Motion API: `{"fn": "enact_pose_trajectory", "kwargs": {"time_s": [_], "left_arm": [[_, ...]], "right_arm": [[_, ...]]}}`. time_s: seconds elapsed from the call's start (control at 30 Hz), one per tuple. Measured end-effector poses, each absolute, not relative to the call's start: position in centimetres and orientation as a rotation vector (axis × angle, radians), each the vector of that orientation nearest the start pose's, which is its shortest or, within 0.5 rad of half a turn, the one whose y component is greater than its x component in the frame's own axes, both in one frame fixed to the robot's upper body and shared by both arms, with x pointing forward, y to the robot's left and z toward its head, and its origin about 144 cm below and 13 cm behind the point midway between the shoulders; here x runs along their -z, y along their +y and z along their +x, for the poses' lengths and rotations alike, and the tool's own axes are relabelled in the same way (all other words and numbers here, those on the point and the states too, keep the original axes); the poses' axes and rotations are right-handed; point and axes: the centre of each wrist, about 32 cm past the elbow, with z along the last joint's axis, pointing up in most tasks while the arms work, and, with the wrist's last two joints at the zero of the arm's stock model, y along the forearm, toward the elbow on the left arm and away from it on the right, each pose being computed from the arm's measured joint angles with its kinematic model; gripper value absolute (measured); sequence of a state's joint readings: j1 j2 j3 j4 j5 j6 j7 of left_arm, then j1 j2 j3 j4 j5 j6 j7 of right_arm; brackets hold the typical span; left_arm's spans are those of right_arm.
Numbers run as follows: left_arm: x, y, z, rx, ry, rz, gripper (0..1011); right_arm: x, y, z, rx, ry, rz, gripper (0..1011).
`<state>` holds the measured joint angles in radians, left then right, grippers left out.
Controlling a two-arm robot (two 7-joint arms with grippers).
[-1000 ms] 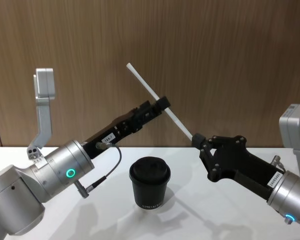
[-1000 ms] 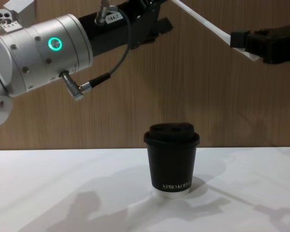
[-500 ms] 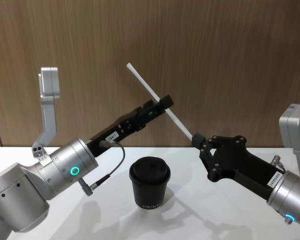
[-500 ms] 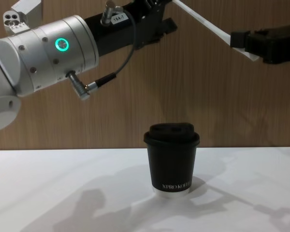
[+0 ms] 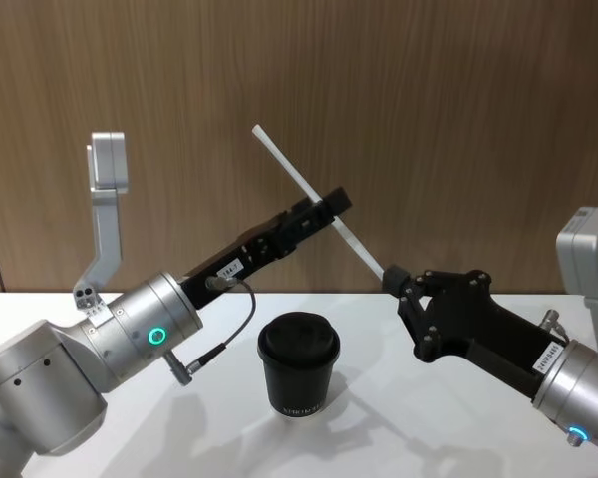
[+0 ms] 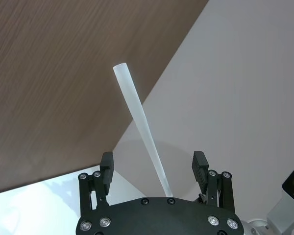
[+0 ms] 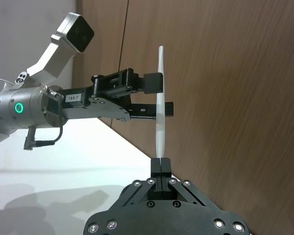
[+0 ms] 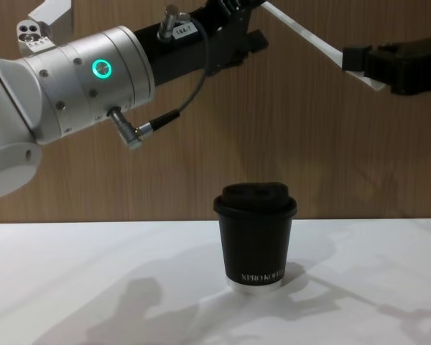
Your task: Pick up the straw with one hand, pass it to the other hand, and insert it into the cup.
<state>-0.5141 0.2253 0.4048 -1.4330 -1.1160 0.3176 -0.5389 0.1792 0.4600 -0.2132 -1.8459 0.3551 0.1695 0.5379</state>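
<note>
Straw (image 5: 289, 166) was held tilted in the air, above the cup (image 5: 299, 364). Its lower end was clamped in the right gripper (image 5: 390, 278); in the right wrist view the fingers were seen pressed together on it. The left gripper (image 6: 153, 166) was set around the straw's middle. In the left wrist view its fingers (image 6: 107, 167) were seen apart, one on each side, with gaps to the straw. That gap could not be read from the head view, where contact looked possible but was probably just overlap. In the chest view the cup was seen lidded and upright on the white table (image 8: 72, 287), below both grippers and well apart from the straw.
</note>
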Motion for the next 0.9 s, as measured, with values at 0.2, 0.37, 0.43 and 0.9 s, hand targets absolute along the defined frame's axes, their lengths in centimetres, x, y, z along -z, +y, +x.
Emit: {"fn": "enact_pose_trajectory", "kwargs": {"time_s": [0.2, 0.37, 0.43, 0.9], "left_arm": [[-126.95, 17.6, 57.03, -0.43, 0.494, -0.494, 1003], [-126.89, 17.49, 57.16, -0.431, 0.495, -0.494, 1003], [-126.89, 17.47, 57.19, -0.431, 0.494, -0.495, 1003], [-126.86, 17.34, 57.33, -0.434, 0.494, -0.497, 679]], "right_arm": [[-127.87, -26.11, 47.77, 0.743, -0.221, -0.022, 4], [-127.88, -26.11, 47.77, 0.743, -0.221, -0.022, 4], [-127.87, -26.11, 47.77, 0.743, -0.221, -0.022, 5], [-127.88, -26.11, 47.77, 0.743, -0.221, -0.022, 4]]}}
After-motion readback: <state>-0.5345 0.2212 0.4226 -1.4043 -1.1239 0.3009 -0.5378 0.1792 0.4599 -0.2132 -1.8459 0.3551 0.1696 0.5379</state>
